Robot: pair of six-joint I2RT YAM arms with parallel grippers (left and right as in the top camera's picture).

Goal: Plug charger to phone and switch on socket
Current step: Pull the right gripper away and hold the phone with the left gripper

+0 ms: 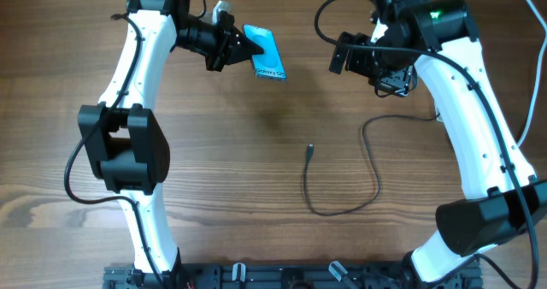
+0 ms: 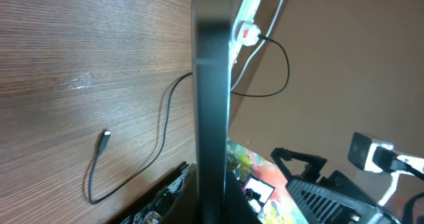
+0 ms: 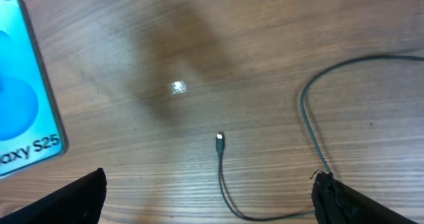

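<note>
Overhead: left tool [image 1: 236, 46] grips the phone [image 1: 267, 58] — right tool [image 1: 338, 56] spread wide.

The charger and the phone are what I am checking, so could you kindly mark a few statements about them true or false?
1. The charger's connector tip lies loose on the table, apart from the phone. True.
2. The right gripper has its jaws closed on the charger cable. False: its jaws stand wide open and hold nothing.
3. The left gripper is shut on the phone. True.
4. The phone's face is red. False: it is turquoise, with dark text at one end.
</note>
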